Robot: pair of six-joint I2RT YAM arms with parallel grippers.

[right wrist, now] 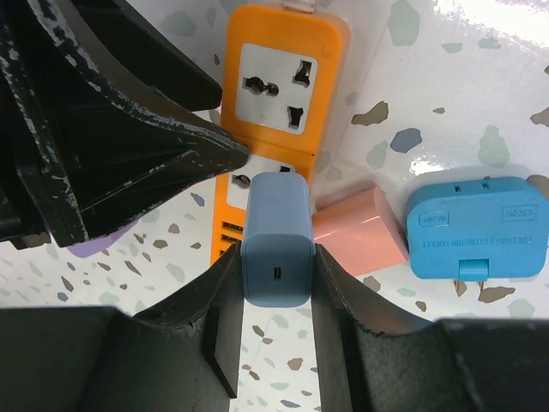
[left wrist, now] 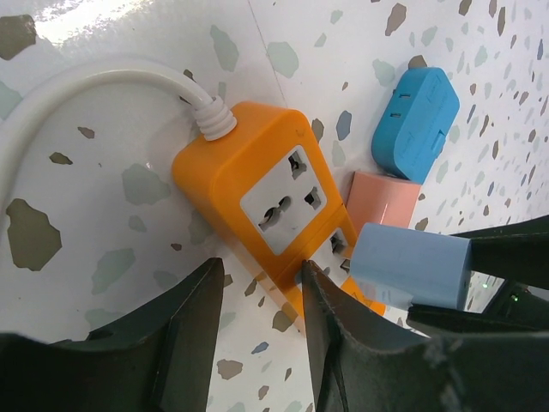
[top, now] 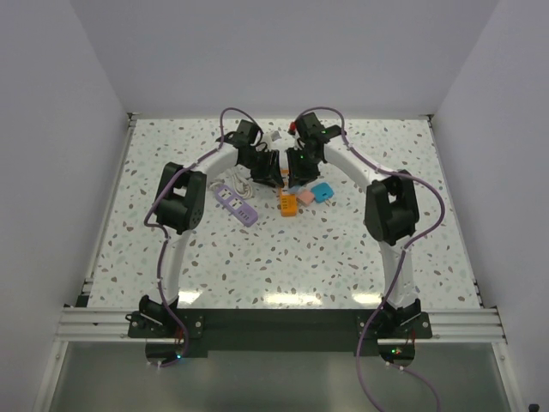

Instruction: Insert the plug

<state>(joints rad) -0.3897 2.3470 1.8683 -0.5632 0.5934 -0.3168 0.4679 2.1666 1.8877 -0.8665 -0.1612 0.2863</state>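
Progress looks good: the picking up is done, and the pushing in is what you have left. Your right gripper is closed snugly on the pale blue plug, with one finger on each side. The plug sits right over the second socket of the orange power strip. That is the socket below the free one near the white cable. You cannot see the pins, so you cannot tell if they have started to go in. From the side view, the plug looks like it is not pressed all the way down yet. Your left gripper is open with nothing in it, down by the long edge of the strip. I think it is there to stop the strip from sliding, but it is hard to tell if it really touches. Now look at the room you have. It is tight. The left gripper is very close to the plug on one side. A pink adapter lies touching or just beside the strip on the other side. A blue adapter lies right next to the pink one. A purple strip lies a bit away on the left. So I would push straight down, not sideways. The speckled table has lots of open space nearer to you for backing off.
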